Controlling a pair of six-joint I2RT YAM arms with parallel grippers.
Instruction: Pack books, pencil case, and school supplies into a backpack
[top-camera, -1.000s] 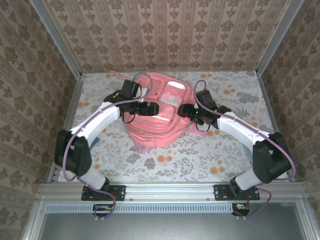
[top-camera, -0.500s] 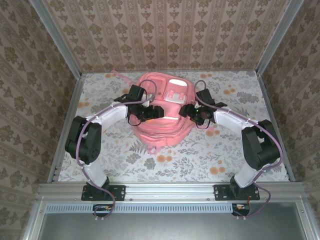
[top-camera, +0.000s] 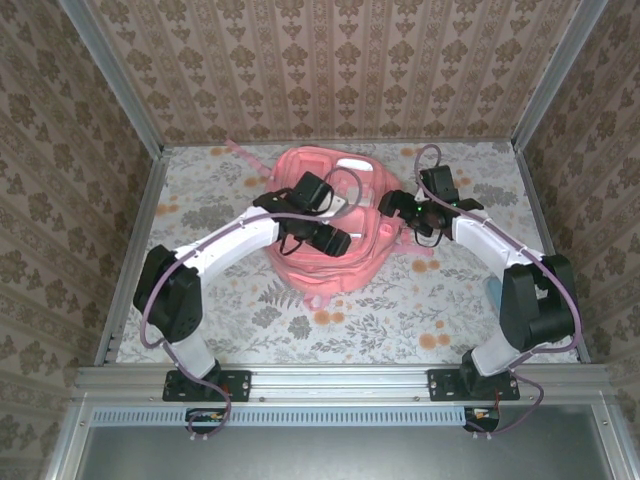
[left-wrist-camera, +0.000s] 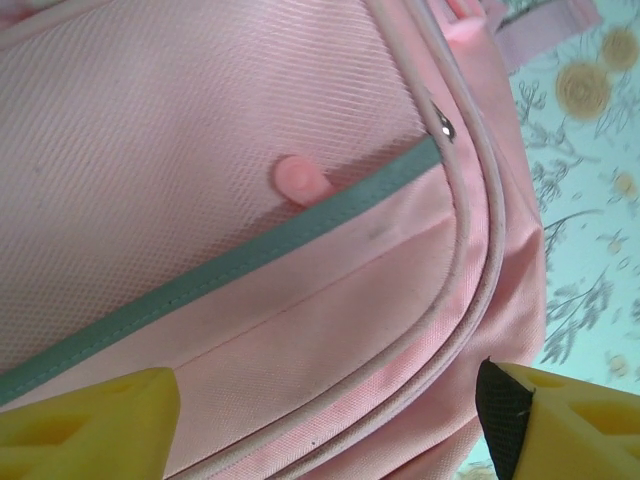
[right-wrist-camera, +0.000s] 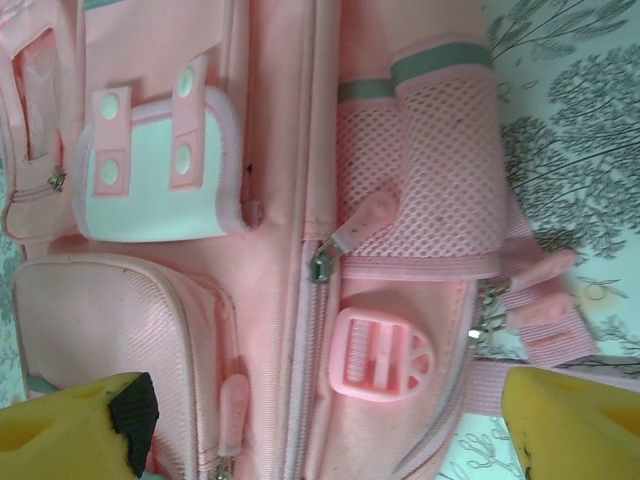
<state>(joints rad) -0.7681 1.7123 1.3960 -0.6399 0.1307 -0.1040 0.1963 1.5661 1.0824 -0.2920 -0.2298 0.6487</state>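
Note:
The pink backpack (top-camera: 358, 258) lies flat in the middle of the table, front side up. My left gripper (top-camera: 335, 242) hovers over its front, open, with yellow fingers (left-wrist-camera: 90, 420) wide apart above a grey-green stripe (left-wrist-camera: 250, 260) and a piped seam. My right gripper (top-camera: 396, 206) is at the backpack's right side, open, its fingers (right-wrist-camera: 575, 420) straddling a pink buckle (right-wrist-camera: 382, 355) and a zipper pull (right-wrist-camera: 350, 235). A pale flap pocket (right-wrist-camera: 160, 165) and a mesh side pocket (right-wrist-camera: 440, 170) are in the right wrist view. The zippers look shut. Apart from a blue item partly hidden by my right arm, the books, pencil case and supplies are out of view.
The floral tablecloth (top-camera: 420, 300) surrounds the backpack. A pink strap (top-camera: 240, 152) trails toward the back left and another strap (right-wrist-camera: 540, 300) lies off the right side. Metal frame posts and patterned walls enclose the table.
My left gripper has swung right and nearer, over the backpack's front. My right gripper has pulled right and farther back to the backpack's side. Both arms have reached further out.

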